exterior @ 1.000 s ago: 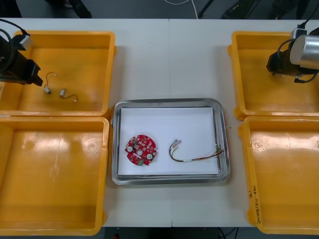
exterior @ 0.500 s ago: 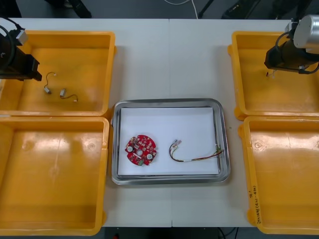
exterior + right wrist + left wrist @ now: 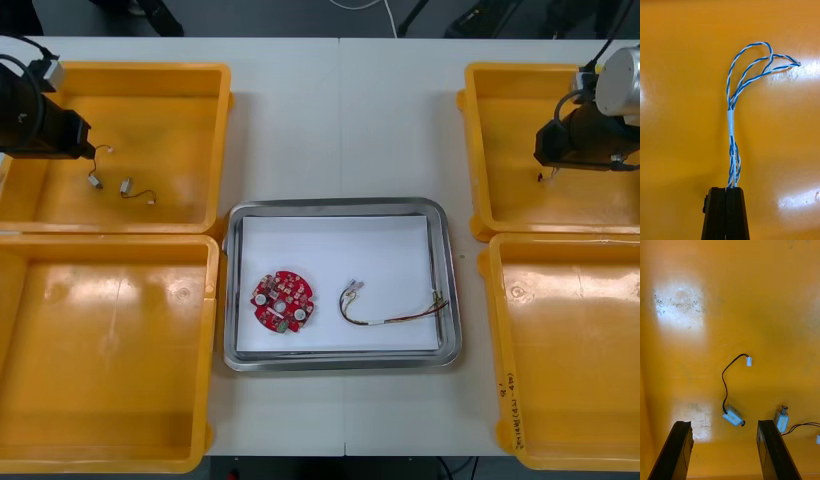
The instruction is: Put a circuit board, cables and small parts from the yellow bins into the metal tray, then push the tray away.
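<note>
- The two bins closest to me, the near-left bin [image 3: 110, 340] and the near-right bin [image 3: 580, 350], show bare yellow floors.
- Between the bins sits the metal tray [image 3: 340, 204], white inside, on the light table [image 3: 340, 110].
- In the tray, the round red circuit board [image 3: 283, 299] lies toward my left. The red and yellow cable [image 3: 385, 318] lies curved beside it toward my right, apart from it.
- Farther out on my left, my left gripper [image 3: 78, 140] [image 3: 724, 422] hangs over the far-left bin [image 3: 150, 110] with its fingers spread wide and nothing between them.
- Two small metal parts with thin black leads lie on that bin's floor. One part [image 3: 95, 182] [image 3: 733, 415] sits between my spread fingertips, and the other part [image 3: 126, 185] [image 3: 781, 420] lies just beside my finger.
- Farther out on my right, my right gripper [image 3: 545, 168] [image 3: 726, 188] is over the far-right bin [image 3: 510, 120].
- Its fingers are pressed together, pinching one end of the twisted blue and white cable [image 3: 731, 123], whose loops reach out past the fingertips over the bin floor.
</note>
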